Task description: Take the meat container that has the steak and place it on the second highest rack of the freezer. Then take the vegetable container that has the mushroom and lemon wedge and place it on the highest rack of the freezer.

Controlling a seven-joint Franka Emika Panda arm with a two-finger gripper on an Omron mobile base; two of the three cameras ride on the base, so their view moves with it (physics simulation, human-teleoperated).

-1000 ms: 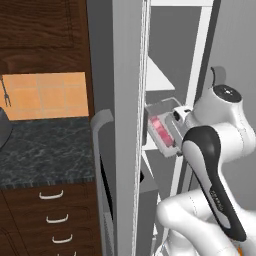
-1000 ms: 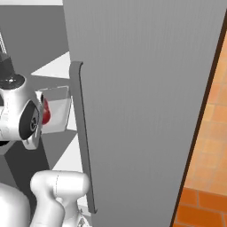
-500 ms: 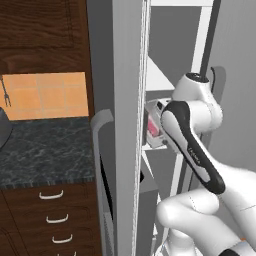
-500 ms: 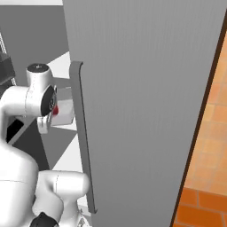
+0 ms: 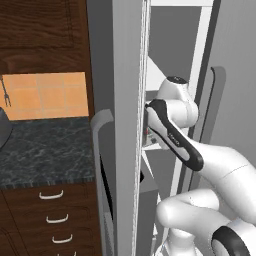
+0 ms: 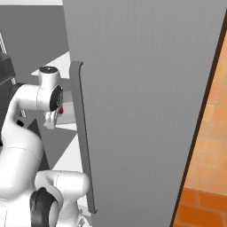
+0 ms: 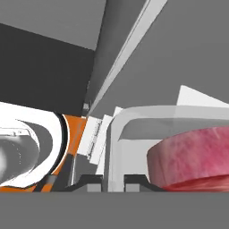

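**Arm inside the freezer, container pinched at its rim**

Left base view: we see the arm reaching past the freezer [image 5: 125, 75] door edge into the interior. The door edge and the arm's forearm cover the hand; only a sliver of the meat container [image 5: 148, 136] shows between them, with a spot of red. White shelves slope behind the arm, but we cannot tell which rack the container is level with. Dark counter [image 5: 45, 150] and wooden drawers [image 5: 55, 220] lie to the left.

Right base view: the grey door and its long handle [image 6: 83, 133] block most of the interior. Beside the wrist we make out a small red patch, the steak [image 6: 60, 110], above a white shelf [image 6: 66, 126]. The fingers themselves are hidden.

Hand view: the gripper [image 7: 112, 181] has its two dark tips drawn close together on the clear container wall [image 7: 116, 147], holding it. The steak [image 7: 192, 156] sits inside, just right of the tips, cut off at the edge. An orange-and-white shape at left we cannot identify.
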